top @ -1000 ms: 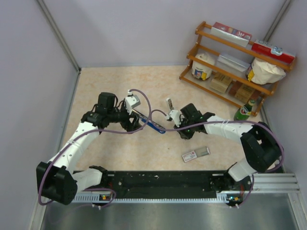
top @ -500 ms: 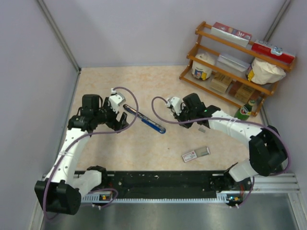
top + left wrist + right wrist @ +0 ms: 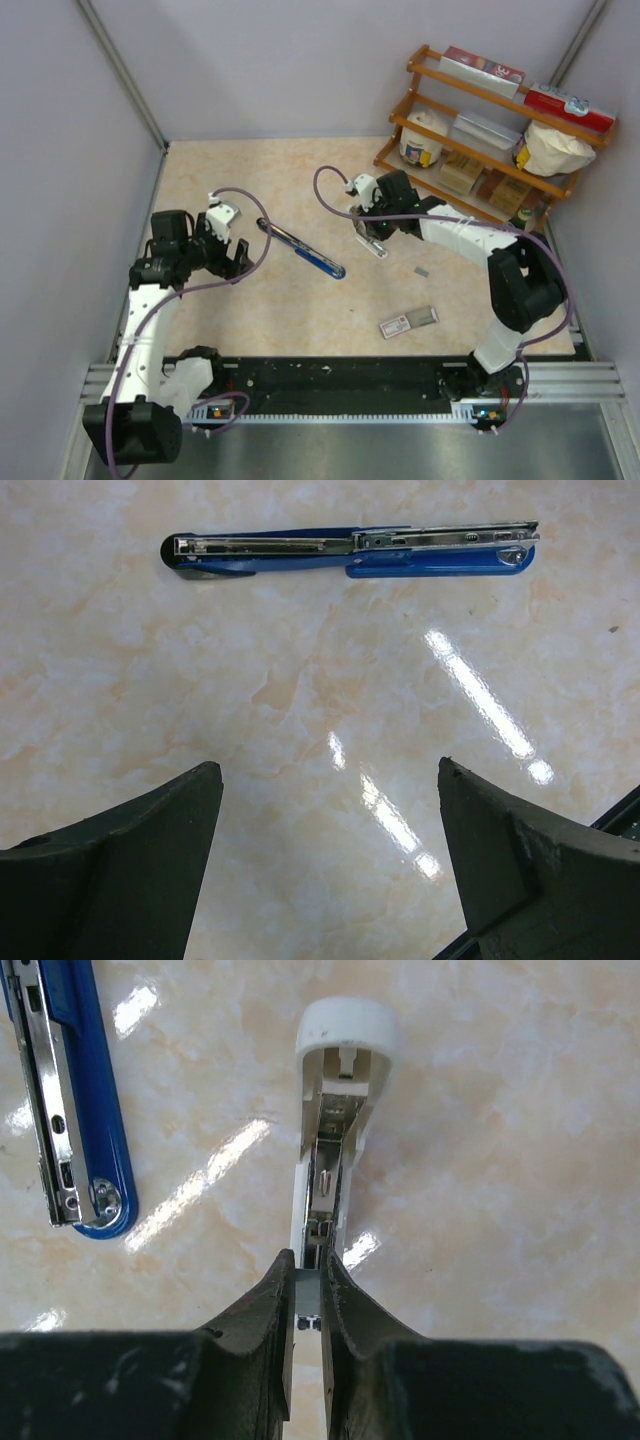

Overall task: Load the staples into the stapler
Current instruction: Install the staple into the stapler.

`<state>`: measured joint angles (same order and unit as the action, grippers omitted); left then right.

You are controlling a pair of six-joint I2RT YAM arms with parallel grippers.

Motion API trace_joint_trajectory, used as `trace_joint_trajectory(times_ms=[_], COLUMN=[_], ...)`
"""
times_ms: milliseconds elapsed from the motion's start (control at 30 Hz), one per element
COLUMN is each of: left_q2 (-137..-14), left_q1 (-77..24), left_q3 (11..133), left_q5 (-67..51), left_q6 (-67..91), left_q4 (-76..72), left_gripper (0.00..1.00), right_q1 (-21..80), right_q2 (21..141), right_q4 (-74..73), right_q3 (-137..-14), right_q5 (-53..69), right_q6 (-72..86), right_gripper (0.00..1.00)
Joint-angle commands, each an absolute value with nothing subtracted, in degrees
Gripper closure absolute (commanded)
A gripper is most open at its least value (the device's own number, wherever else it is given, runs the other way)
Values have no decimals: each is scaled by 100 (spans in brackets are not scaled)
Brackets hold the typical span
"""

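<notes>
The blue stapler (image 3: 301,250) lies opened out flat on the table, its metal channel facing up. It also shows in the left wrist view (image 3: 350,548) and the right wrist view (image 3: 66,1110). My left gripper (image 3: 230,260) is open and empty, well to the left of it (image 3: 330,770). My right gripper (image 3: 364,226) is shut above the near end of the white stapler (image 3: 335,1130), which lies on the table right of the blue one. The red-and-white staple box (image 3: 408,321) lies near the front. A small grey strip (image 3: 422,270) lies alone; whether it is staples I cannot tell.
A wooden shelf (image 3: 492,100) with boxes, jars and bags stands at the back right, with a green bottle (image 3: 508,235) at its foot. Grey walls close the left and back sides. Purple cables loop over both arms.
My left gripper has drawn back to the left, away from the blue stapler, which stays on the table. My right gripper has moved toward the back and is now above the white stapler.
</notes>
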<state>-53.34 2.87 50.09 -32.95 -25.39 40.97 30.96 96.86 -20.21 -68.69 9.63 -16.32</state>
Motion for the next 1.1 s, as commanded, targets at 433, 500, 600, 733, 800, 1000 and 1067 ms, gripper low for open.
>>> trace_joint_trajectory(times_ms=[433,500,600,733,800,1000,1067], left_q2=[-5063,-5045,-5027,-5019,-5018,-5010,-5001], left_q1=[343,343,352,360,369,378,378], left_q3=[4667,4658,4614,4614,4614,4597,4579], left_q5=[-3419,-3419,-3428,-3428,-3445,-3437,-3428], left_q6=[-2505,-2514,-2505,-2505,-2487,-2496,-2496], left_q4=[3683,3674,3665,3639,3639,3621,3621], left_gripper=[8,8,8,8,8,8,8], right_q1=[2821,2830,2821,2821,2830,2821,2821], right_q2=[9580,9580,9536,9536,9536,9562,9571], right_q4=[-1037,-1002,-949,-940,-932,-976,-975], right_q3=[-6126,-6100,-6091,-6091,-6082,-6091,-6091], right_q5=[1090,1064,993,993,1046,1072,1116], right_q6=[-1072,-1072,-1072,-1099,-1099,-1099,-1116], right_gripper=[89,89,89,89,89,89,89])
